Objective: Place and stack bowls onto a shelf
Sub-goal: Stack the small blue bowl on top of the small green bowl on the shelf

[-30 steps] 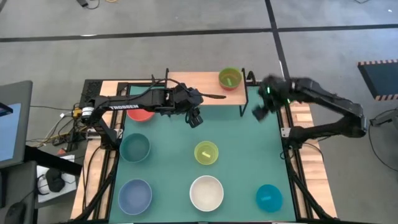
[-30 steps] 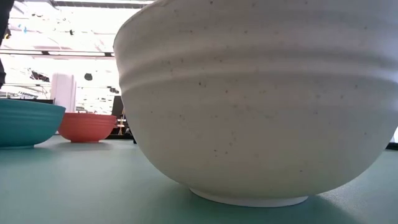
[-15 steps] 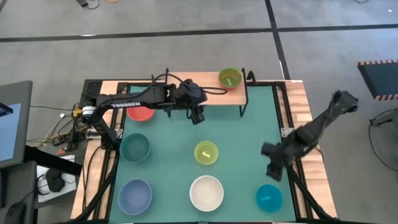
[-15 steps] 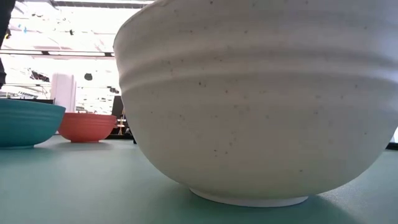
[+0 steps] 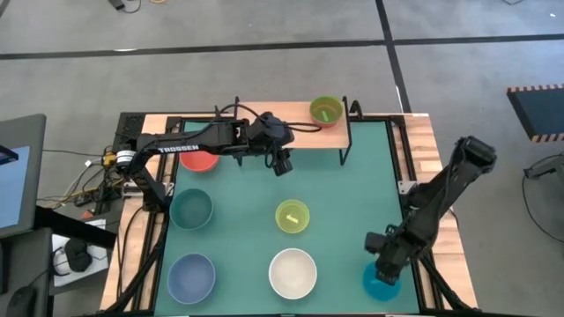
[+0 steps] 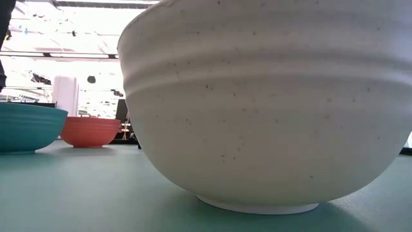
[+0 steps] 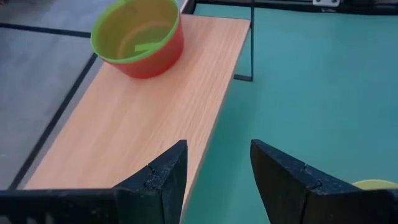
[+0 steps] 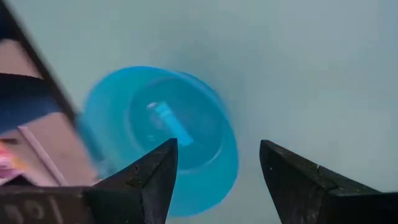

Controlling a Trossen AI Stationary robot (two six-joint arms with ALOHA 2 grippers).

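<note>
Above the empty bright blue bowl [image 5: 381, 282], right hand [image 5: 385, 263] partly open, holding nothing; left hand [image 5: 282, 165] open, empty.

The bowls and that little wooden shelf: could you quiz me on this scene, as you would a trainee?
1. True or false: the shelf holds exactly one bowl.
2. Which bowl is the right pincer hovering over? A) white bowl B) bright blue bowl C) red bowl
3. Fill in: the left pincer, fingers apart, hangs by the shelf's front ____.

Key
1. False: the green bowl stands on it nested in a red one.
2. B; the right wrist view shows it between the open fingers.
3. edge
</note>
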